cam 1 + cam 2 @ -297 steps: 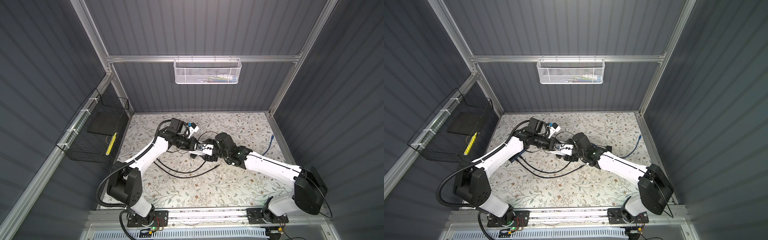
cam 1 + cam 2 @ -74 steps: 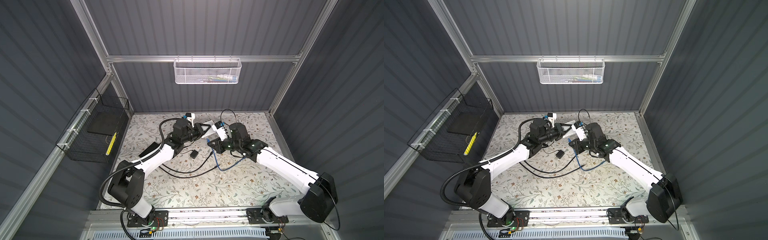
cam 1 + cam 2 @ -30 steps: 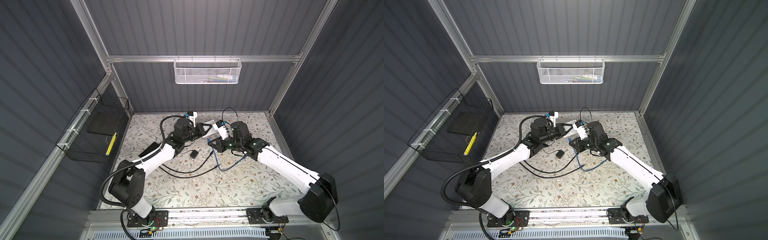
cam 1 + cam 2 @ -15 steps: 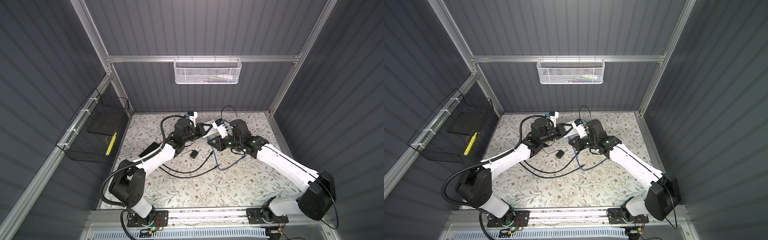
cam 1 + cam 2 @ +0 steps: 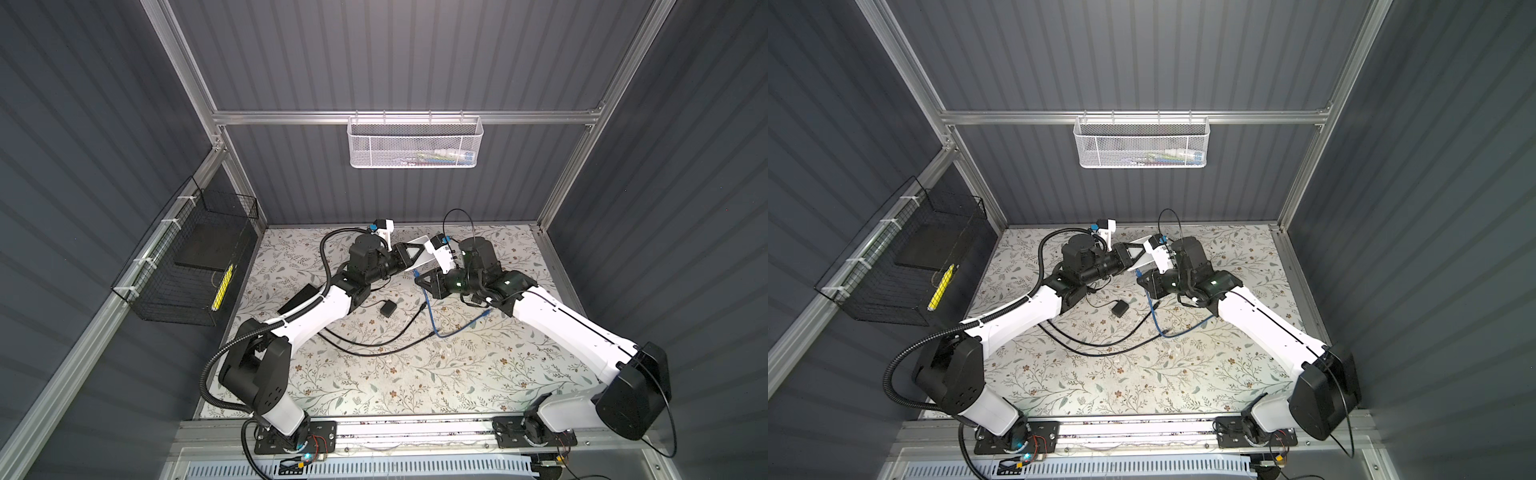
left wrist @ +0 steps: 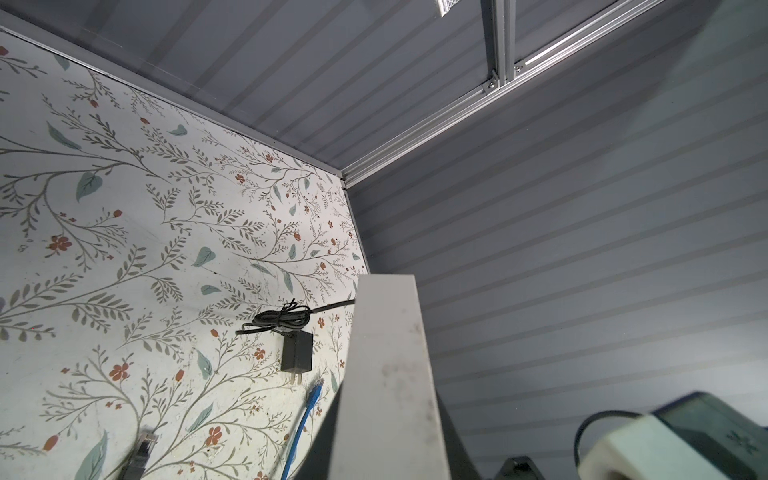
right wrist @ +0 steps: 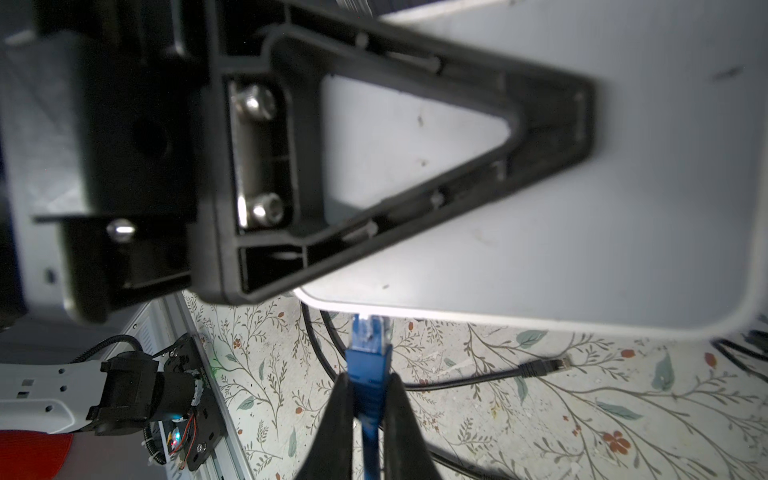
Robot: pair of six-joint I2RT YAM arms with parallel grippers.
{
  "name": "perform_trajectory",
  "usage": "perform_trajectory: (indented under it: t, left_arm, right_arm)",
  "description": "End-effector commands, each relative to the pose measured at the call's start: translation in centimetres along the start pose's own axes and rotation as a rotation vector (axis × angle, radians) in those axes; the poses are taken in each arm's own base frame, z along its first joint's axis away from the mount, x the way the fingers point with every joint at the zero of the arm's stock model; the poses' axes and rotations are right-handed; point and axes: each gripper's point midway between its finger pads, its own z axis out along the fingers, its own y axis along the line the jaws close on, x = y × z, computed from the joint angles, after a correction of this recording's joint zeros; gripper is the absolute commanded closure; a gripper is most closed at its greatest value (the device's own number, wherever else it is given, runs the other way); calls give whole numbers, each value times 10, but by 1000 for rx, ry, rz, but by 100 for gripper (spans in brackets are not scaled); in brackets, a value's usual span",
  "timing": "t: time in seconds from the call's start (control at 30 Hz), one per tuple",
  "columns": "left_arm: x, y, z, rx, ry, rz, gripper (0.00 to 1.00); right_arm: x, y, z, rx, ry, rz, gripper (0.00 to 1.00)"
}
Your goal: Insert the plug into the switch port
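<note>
Two pincers are meeting in the air above the far middle of the floral table (image 5: pixel 374 386). My left pincer (image 5: pixel 417 254) is clamping a flat white network switch (image 5: pixel 426 259), holding it lifted clear of the table and tilted. In the right wrist view, one black triangular finger (image 7: pixel 552 120) is lying across the switch's broad pale face.

My right pincer (image 7: pixel 368 399) is closing tight on a blue network plug (image 7: pixel 368 345), its dark tips pressing on either side of the plug's boot. The plug is pointing straight at the switch's narrow edge, and its clear tip is touching that edge. I cannot tell whether it is sitting inside a port, since the port openings are hidden from every view.

A blue cable (image 5: pixel 432 316) is hanging from the plug down to the table and curving away under my right arm. A small black power adapter (image 5: pixel 387 308) is lying on the table between my two arms, below the raised switch. A long black cable (image 5: pixel 374 351) is looping across the table nearer my bases, and its loose black plug end (image 7: pixel 544 365) is resting on the floral surface.

A white mesh basket (image 5: pixel 415 143) is hanging on the back wall, and a black wire basket (image 5: pixel 187 270) is hanging on the left wall, both well apart from the pincers.
</note>
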Motion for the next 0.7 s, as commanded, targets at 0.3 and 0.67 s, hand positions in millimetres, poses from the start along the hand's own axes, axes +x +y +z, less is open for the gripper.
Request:
perform_trajectory:
  t: [0.3,0.67]
  left_arm:
    - [89,7,-3,-66,279,-9,100]
    - [109,5,-19,-46,336,-24,100]
  right_arm:
    - [-114,20,-27,6,-413,-142,100]
    - [-135,13,-47,92,-531,-165,100]
